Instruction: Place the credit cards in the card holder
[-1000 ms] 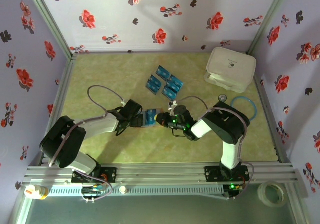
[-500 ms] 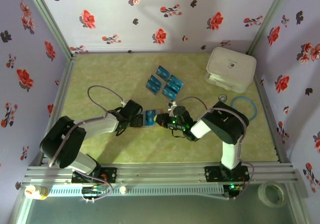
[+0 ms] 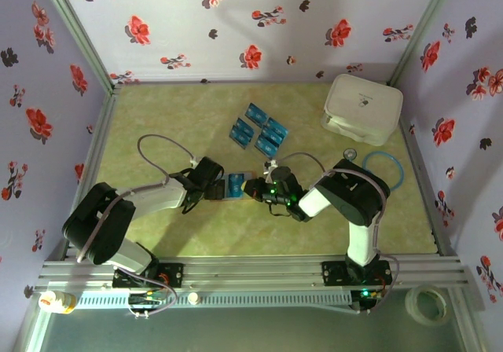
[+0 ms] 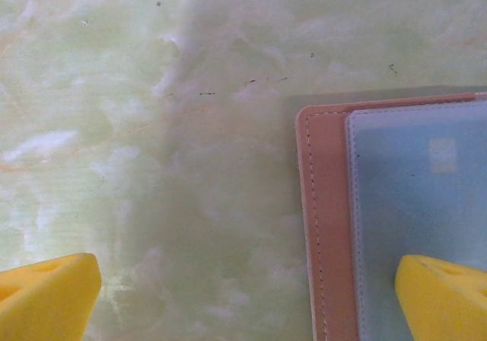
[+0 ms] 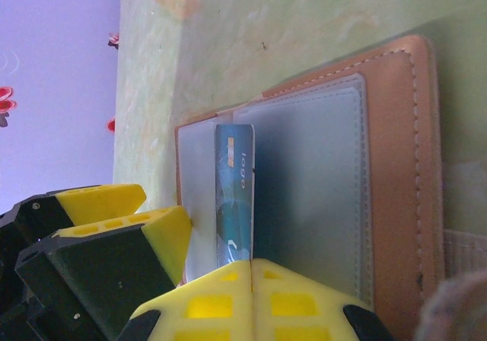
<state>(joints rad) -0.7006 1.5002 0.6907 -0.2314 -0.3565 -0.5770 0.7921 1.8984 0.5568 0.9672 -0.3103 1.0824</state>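
The card holder [image 3: 235, 185] lies open on the green table between my two grippers; it is a tan wallet [image 5: 399, 166] with clear sleeves. My right gripper [image 5: 252, 263] is shut on one blue credit card [image 5: 234, 192], held nearly flat at the sleeves near the wallet's fold. My left gripper [image 4: 245, 303] is open. One yellow finger [image 4: 445, 295] sits on the wallet's clear sleeve [image 4: 418, 204], through which pale blue shows, and the other finger [image 4: 46, 295] is over bare table. Several more blue credit cards [image 3: 259, 128] lie grouped farther back.
A big white rounded box [image 3: 363, 108] stands at the back right, with a blue ring [image 3: 383, 167] in front of it. Flowered walls close in the table on three sides. A tape roll [image 3: 428, 303] lies beyond the near rail.
My right gripper has edged slightly left toward the wallet with the card in it. The left arm has stayed put.
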